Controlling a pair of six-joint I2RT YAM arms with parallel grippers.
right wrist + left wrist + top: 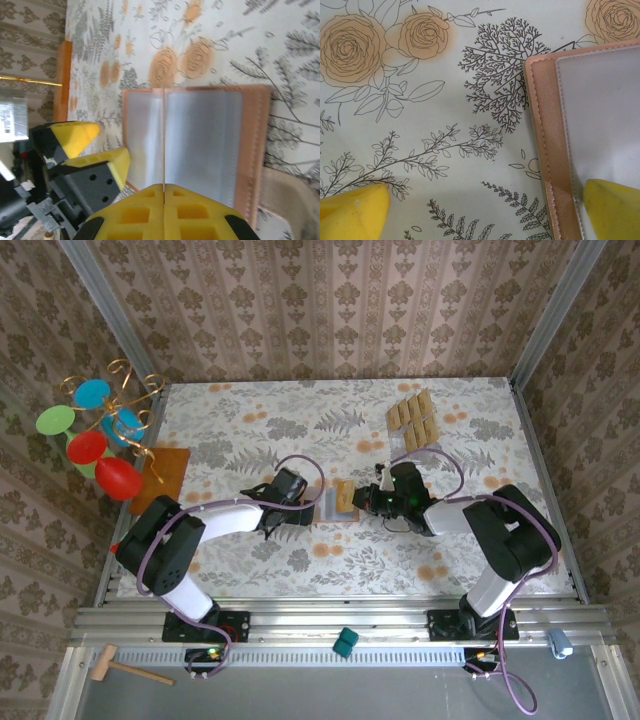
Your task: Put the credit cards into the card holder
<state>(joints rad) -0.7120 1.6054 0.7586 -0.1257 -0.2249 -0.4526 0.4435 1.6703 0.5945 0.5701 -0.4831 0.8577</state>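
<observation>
A floral cloth covers the table (pixel 250 550). At its left edge lies an orange-brown mat (pixel 172 468), with a wire stand (pixel 100 430) of coloured discs near it. Below the near edge lie a wooden mallet (pixel 125 668) and a teal block (pixel 346 642).

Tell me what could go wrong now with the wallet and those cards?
The left tool is open, one fingertip over the wallet and one over the table; if it slips, the wallet might slide or flop shut. The right tool is pinched shut right by the wallet, close to the left one, so they could bump. The spare cards lie further back, so each trip risks a drop.
</observation>
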